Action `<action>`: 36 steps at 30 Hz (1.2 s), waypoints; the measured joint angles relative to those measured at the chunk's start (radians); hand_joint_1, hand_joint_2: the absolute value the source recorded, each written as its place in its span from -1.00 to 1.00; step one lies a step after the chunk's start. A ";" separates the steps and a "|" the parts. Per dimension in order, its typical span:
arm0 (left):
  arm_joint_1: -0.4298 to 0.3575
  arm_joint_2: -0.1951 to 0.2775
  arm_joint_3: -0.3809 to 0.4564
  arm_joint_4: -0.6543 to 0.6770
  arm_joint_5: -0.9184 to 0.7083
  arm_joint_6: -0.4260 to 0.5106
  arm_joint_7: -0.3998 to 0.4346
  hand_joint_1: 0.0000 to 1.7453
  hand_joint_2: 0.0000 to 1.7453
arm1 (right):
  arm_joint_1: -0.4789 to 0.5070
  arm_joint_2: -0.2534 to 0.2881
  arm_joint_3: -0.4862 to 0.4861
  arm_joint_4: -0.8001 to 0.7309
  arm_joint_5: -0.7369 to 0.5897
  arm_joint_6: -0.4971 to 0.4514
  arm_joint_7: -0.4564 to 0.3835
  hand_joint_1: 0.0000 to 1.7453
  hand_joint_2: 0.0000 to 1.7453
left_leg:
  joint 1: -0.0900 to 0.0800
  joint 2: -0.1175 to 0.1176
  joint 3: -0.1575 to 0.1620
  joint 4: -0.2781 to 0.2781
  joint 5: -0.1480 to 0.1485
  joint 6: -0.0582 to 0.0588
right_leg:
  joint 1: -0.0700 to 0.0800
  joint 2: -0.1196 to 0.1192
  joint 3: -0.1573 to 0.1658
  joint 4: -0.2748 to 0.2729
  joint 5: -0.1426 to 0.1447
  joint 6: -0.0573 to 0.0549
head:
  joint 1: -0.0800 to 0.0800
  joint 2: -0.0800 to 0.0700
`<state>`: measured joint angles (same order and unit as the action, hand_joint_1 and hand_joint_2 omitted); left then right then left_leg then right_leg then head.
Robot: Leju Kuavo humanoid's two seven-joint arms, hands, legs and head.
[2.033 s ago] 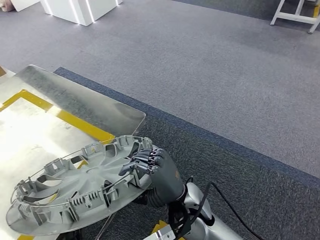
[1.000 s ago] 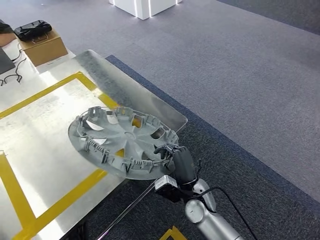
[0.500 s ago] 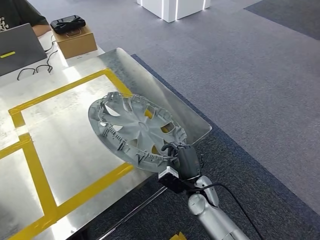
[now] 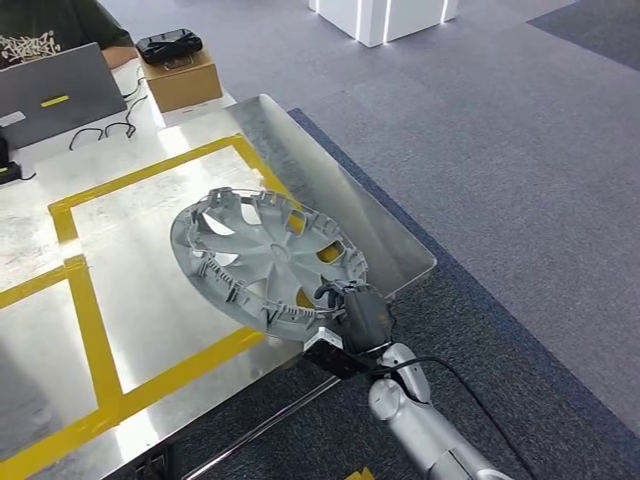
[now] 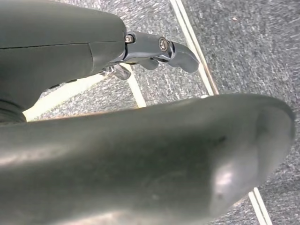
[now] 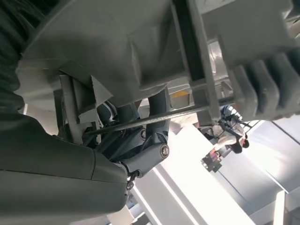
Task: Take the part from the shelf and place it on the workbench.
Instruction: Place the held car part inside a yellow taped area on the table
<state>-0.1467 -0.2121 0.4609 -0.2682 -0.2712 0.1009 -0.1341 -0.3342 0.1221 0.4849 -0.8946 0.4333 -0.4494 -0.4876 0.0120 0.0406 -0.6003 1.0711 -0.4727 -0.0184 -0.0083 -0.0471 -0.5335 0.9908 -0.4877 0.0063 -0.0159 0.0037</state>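
the right hand (image 4: 361, 312) grips the grey wheel cover (image 4: 264, 258) by its rim at about the 4 o'clock point of the disc, fingers curled over the ribbed edge. the wheel cover is tilted, inner side up, over the near right part of the metal workbench (image 4: 143, 290), its low edge by the hand near the bench's front edge; whether any of it touches the surface i cannot tell. it sits over the right-hand square marked by yellow tape (image 4: 90, 310), covering part of the tape line at the square's 3 o'clock side. in the right wrist view the dark fingers (image 6: 148, 145) hook around a thin bar of the cover's ribbed underside (image 6: 148, 51).

the left hand (image 5: 106, 117) hangs over grey carpet, its thumb large in the frame and one finger (image 5: 159, 47) stretched out with nothing in it; the other fingers are hidden, so i cannot tell if it is open or closed.

at the bench's 11 o'clock end lie a laptop (image 4: 56, 90), loose cables (image 4: 106, 130) and a cardboard box (image 4: 181, 75) with a black device (image 4: 167, 44) on top. a person's dark sleeve (image 4: 53, 25) shows behind the laptop.
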 joint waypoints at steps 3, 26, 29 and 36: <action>-0.001 -0.010 0.003 0.000 0.006 -0.006 0.006 -1.00 -1.00 | -0.002 0.000 -0.005 -0.002 0.003 0.000 0.004 1.00 1.00 | -0.011 0.011 0.028 -0.067 0.010 0.021 | 0.005 -0.019 0.006 -0.001 -0.005 0.018 | 0.002 0.000; -0.031 0.034 0.028 0.004 0.093 0.001 0.068 -1.00 -1.00 | -0.010 -0.006 0.020 -0.029 -0.030 0.046 -0.023 1.00 1.00 | 0.001 -0.051 -0.111 0.205 -0.102 -0.007 | -0.006 0.027 -0.011 -0.003 0.009 -0.011 | 0.006 0.000; -0.033 0.035 0.028 0.004 0.093 0.011 0.062 -1.00 -1.00 | -0.011 -0.006 0.022 -0.029 -0.030 0.045 -0.023 1.00 1.00 | 0.000 -0.032 -0.057 0.101 -0.028 -0.003 | -0.005 0.002 -0.004 -0.003 0.004 -0.008 | 0.006 0.000; -0.042 0.036 0.028 0.004 0.094 0.012 0.059 -1.00 -1.00 | -0.013 -0.007 0.023 -0.030 -0.031 0.045 -0.023 1.00 1.00 | -0.014 -0.002 0.028 -0.084 0.026 0.041 | 0.002 -0.024 0.005 0.005 -0.020 0.029 | 0.009 0.000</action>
<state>-0.1883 -0.1760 0.4888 -0.2644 -0.1768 0.1131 -0.0752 -0.3477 0.1147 0.5076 -0.9246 0.4025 -0.4040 -0.5103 -0.0017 0.0387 -0.5726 0.9868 -0.4472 0.0229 -0.0063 -0.0708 -0.5286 0.9954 -0.5075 0.0353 -0.0073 0.0038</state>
